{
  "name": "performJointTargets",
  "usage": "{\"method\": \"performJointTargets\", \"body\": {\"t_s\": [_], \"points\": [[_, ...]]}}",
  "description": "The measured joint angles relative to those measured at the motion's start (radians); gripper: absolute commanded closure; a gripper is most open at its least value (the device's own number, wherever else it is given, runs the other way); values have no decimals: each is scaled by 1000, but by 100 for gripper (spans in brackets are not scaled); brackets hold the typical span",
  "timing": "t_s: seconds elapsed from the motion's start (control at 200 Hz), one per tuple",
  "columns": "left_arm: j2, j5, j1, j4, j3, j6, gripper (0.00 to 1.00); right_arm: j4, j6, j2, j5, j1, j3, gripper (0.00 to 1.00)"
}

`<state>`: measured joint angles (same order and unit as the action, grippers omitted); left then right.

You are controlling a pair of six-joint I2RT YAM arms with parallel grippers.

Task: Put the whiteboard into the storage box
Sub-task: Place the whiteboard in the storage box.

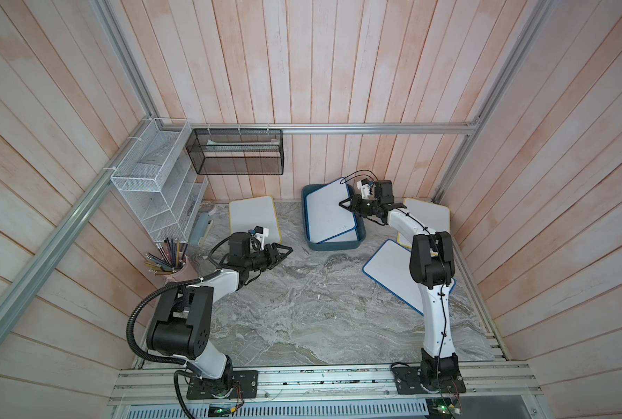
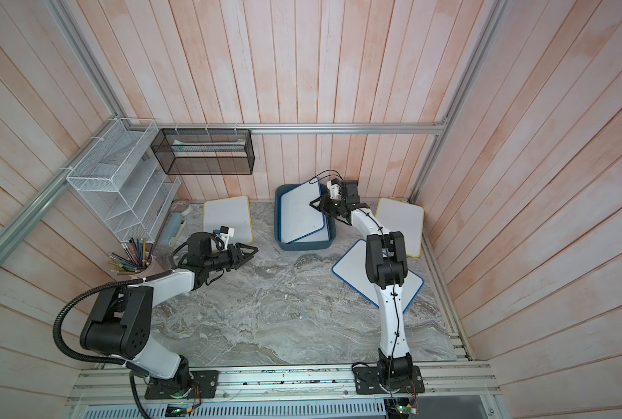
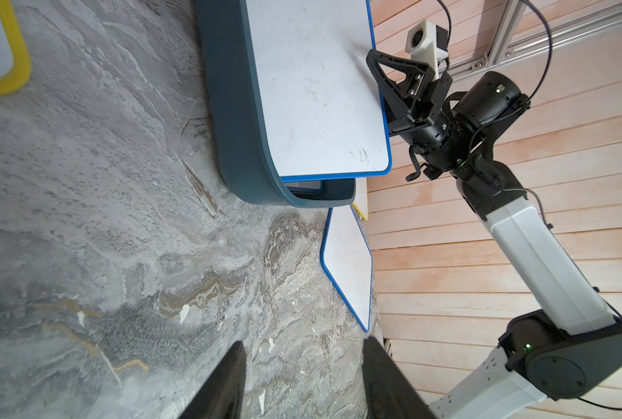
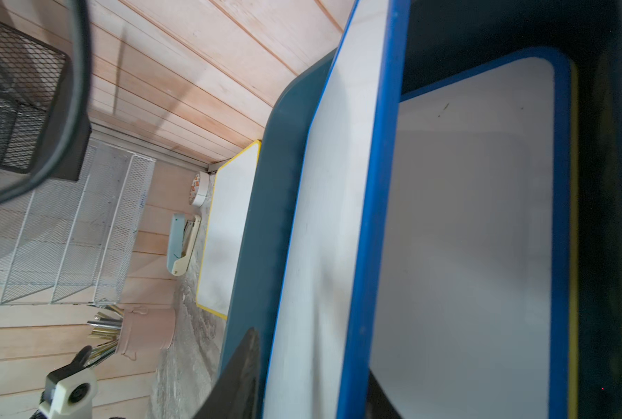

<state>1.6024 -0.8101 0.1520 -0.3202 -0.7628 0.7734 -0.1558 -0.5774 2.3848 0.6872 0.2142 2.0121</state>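
Note:
The dark teal storage box (image 1: pixel 333 247) (image 2: pixel 304 246) stands at the back of the table. A blue-rimmed whiteboard (image 1: pixel 329 210) (image 3: pixel 320 90) (image 4: pixel 324 217) lies skewed and tilted across the box, one corner sticking out over the far rim. Beneath it another blue-rimmed whiteboard (image 4: pixel 465 235) lies flat inside. My right gripper (image 1: pixel 344 206) (image 4: pixel 313 353) straddles the tilted board's right edge, open, with a gap showing beside one finger. My left gripper (image 1: pixel 284 250) (image 3: pixel 304 344) hovers open and empty over the table, left of the box.
Three more whiteboards lie on the table: a yellow-rimmed one (image 1: pixel 253 217) back left, a yellow-rimmed one (image 1: pixel 429 217) back right, a blue-rimmed one (image 1: pixel 393 268) under the right arm. A white wire rack (image 1: pixel 153 188), black mesh basket (image 1: pixel 235 152), pencil cup (image 1: pixel 173 261) and stapler (image 1: pixel 200 228) stand left.

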Motion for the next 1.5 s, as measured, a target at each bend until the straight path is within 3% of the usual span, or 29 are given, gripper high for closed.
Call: {"method": "performJointTargets", "body": {"t_s": [0.425, 0.67, 1.185, 1.295, 1.501], "points": [[0, 0, 0, 10, -6, -7, 46, -354, 186, 163, -156, 23, 353, 59], [0, 0, 0, 18, -6, -15, 46, -448, 249, 170, -277, 34, 361, 57], [0, 5, 0, 23, -6, -23, 46, -486, 311, 156, -374, 43, 383, 56], [0, 7, 0, 29, -6, -24, 46, -513, 351, 143, -451, 45, 383, 43], [0, 7, 0, 36, -7, -26, 46, -529, 385, 84, -523, 43, 369, 41]]}}
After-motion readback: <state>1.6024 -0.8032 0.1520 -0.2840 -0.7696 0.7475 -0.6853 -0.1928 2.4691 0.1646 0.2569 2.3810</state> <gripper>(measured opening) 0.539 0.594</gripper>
